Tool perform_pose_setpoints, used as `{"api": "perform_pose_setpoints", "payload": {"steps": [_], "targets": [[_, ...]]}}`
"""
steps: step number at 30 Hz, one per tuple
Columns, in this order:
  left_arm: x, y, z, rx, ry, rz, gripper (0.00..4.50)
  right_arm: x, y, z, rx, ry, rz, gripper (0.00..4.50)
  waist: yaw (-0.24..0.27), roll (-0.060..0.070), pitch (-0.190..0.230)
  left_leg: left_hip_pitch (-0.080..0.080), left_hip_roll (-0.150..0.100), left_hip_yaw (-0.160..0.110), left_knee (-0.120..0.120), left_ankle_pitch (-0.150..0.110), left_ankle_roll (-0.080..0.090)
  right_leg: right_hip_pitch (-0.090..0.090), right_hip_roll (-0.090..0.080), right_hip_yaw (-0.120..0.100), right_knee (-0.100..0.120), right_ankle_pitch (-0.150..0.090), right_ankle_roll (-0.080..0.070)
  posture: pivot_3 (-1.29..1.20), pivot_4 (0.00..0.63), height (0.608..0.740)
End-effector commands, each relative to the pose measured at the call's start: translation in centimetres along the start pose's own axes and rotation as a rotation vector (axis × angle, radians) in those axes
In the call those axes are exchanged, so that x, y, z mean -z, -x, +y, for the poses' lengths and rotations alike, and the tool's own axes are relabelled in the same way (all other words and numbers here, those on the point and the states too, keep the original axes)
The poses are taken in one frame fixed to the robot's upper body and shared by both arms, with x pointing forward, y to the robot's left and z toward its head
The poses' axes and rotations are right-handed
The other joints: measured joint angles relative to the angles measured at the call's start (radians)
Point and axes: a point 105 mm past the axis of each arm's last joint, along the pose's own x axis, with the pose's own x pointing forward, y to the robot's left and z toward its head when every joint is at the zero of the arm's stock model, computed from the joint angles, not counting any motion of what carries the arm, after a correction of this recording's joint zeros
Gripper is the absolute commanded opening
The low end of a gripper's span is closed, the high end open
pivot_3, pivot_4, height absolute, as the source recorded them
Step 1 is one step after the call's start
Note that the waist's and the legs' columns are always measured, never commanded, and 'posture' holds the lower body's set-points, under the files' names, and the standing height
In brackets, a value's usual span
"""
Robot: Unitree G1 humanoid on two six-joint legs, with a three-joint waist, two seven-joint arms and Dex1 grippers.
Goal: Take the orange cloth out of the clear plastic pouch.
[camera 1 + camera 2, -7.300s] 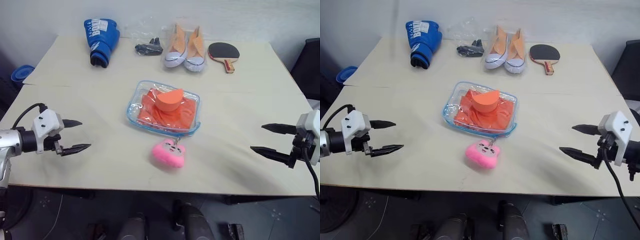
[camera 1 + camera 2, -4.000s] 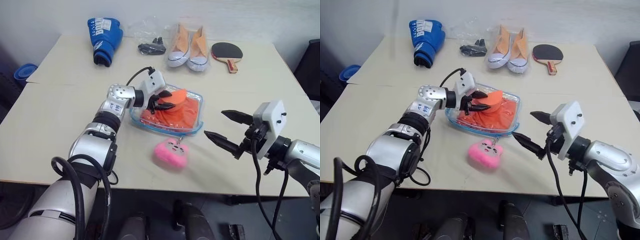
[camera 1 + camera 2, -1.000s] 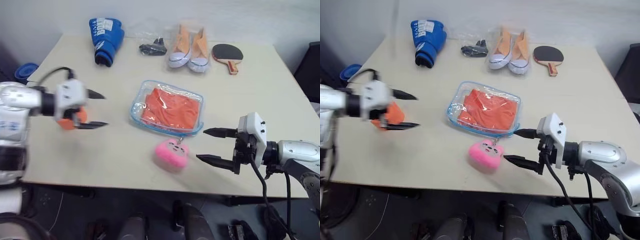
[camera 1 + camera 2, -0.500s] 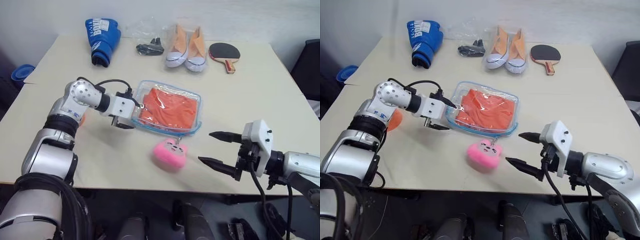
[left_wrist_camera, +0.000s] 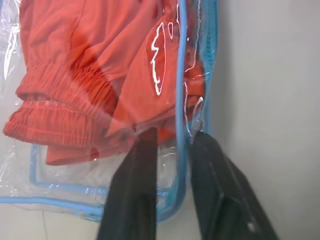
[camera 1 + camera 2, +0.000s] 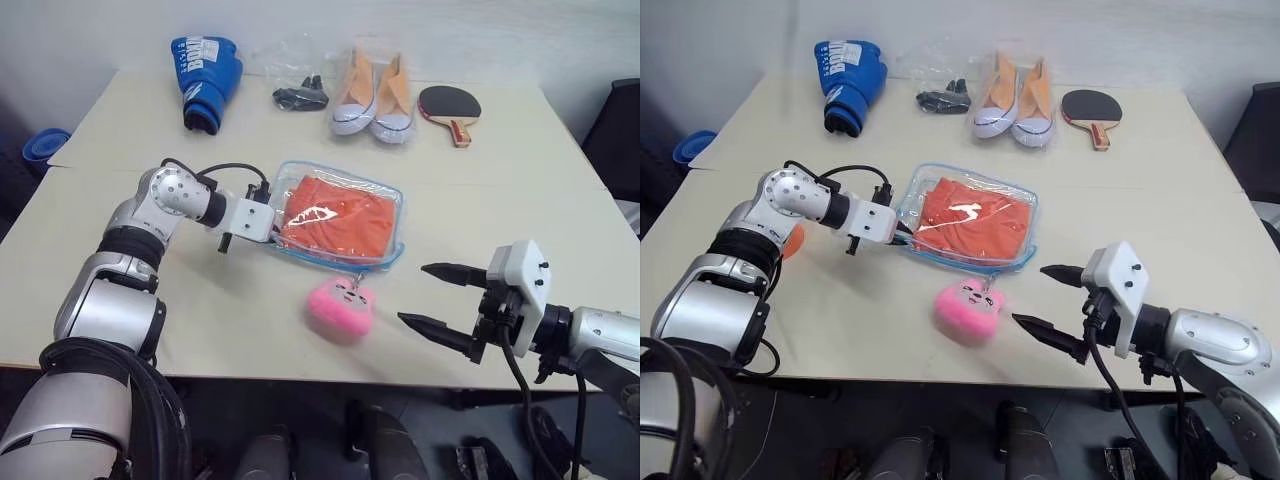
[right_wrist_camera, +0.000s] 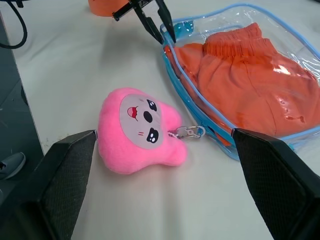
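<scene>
The clear plastic pouch (image 6: 396, 216) with light blue edging lies mid-table, and the orange cloth (image 6: 338, 222) sits folded inside it. My left gripper (image 6: 270, 224) is shut on the pouch's left rim. The left wrist view shows the blue edge (image 5: 180, 120) pinched between its black fingers (image 5: 134, 195), with the cloth's gathered hem (image 5: 60, 117) just beyond. A pink plush charm (image 6: 340, 306) hangs off the pouch's near edge. To the right of the charm my right gripper (image 6: 438, 296) hovers wide open, holding nothing.
A paler orange wedge (image 6: 791, 240) lies behind my left forearm. Along the far edge lie a blue boxing glove (image 6: 208, 67), a wrinkly bag of black items (image 6: 298, 95), orange-and-white sneakers (image 6: 372, 92) and a table tennis paddle (image 6: 448, 108).
My left gripper swung from the wedge at the left to the pouch, then shut on its left rim. The right gripper has moved closer to the charm, open.
</scene>
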Motion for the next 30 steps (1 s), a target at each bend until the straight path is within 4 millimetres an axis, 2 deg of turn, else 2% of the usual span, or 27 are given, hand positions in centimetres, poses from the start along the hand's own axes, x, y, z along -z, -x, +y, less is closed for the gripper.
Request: {"api": "perform_pose_setpoints", "payload": {"steps": [1, 8, 11, 16, 22, 29, 30], "targets": [[-0.5, 1.0, -0.7, 0.003, 0.013, -0.039, 0.04, -0.7, 0.1, 0.1, -0.023, 0.03, -0.014, 4.5, -0.002, 0.0, 0.0, 0.0, 0.0, 0.0, 0.0, 0.0, 0.0, 0.0, 0.0, 0.0, 0.0, 0.0, 0.0, 0.0, 0.15, 0.74], [-3.3, 2.4, -4.9, 0.003, 0.084, -0.039, 0.04, -0.3, -0.4, 0.7, -0.082, 0.016, -0.005, 4.5, -0.001, 0.0, 0.0, -0.001, 0.001, -0.003, 0.002, 0.0, 0.0, 0.0, -0.006, 0.003, -0.001, 0.0, 0.0, 0.0, 0.15, 0.74], [-3.6, 2.3, -7.1, -0.013, 0.141, 0.041, 0.04, 0.0, -0.5, 0.8, -0.101, 0.012, 0.005, 4.5, 0.001, 0.0, 0.0, -0.001, 0.001, -0.005, 0.002, 0.0, 0.0, 0.001, -0.006, 0.005, -0.001, 0.0, 0.0, 0.0, 0.15, 0.74], [-3.4, 1.9, -9.1, -0.092, 0.311, 0.132, 0.04, 0.2, -0.3, 0.9, -0.122, 0.012, 0.017, 4.5, 0.002, 0.0, 0.0, -0.001, 0.0, -0.007, 0.002, 0.0, 0.0, 0.003, -0.007, 0.005, -0.001, 0.0, 0.0, 0.0, 0.15, 0.74], [-2.7, 1.2, -9.4, -0.186, 0.407, 0.174, 0.04, 0.4, -0.2, 0.9, -0.135, 0.022, 0.04, 4.5, 0.002, 0.0, 0.0, 0.0, 0.0, -0.007, 0.001, 0.0, 0.0, 0.003, -0.007, 0.005, -0.001, 0.0, -0.001, 0.0, 0.15, 0.74], [-1.3, 1.3, -9.5, -0.206, 0.405, 0.191, 0.04, 0.4, -0.1, 0.9, -0.136, 0.026, 0.042, 4.5, 0.003, 0.0, 0.0, 0.0, 0.0, -0.007, 0.001, 0.0, 0.0, 0.003, -0.008, 0.005, -0.001, 0.0, -0.001, 0.0, 0.15, 0.74], [-1.0, 1.5, -9.3, -0.22, 0.415, 0.189, 0.49, 0.4, -0.1, 0.9, -0.134, 0.025, 0.043, 4.5, 0.002, 0.0, 0.0, 0.0, 0.0, -0.007, 0.002, 0.0, 0.0, 0.003, -0.008, 0.005, -0.001, 0.0, -0.001, 0.0, 0.15, 0.74]]}}
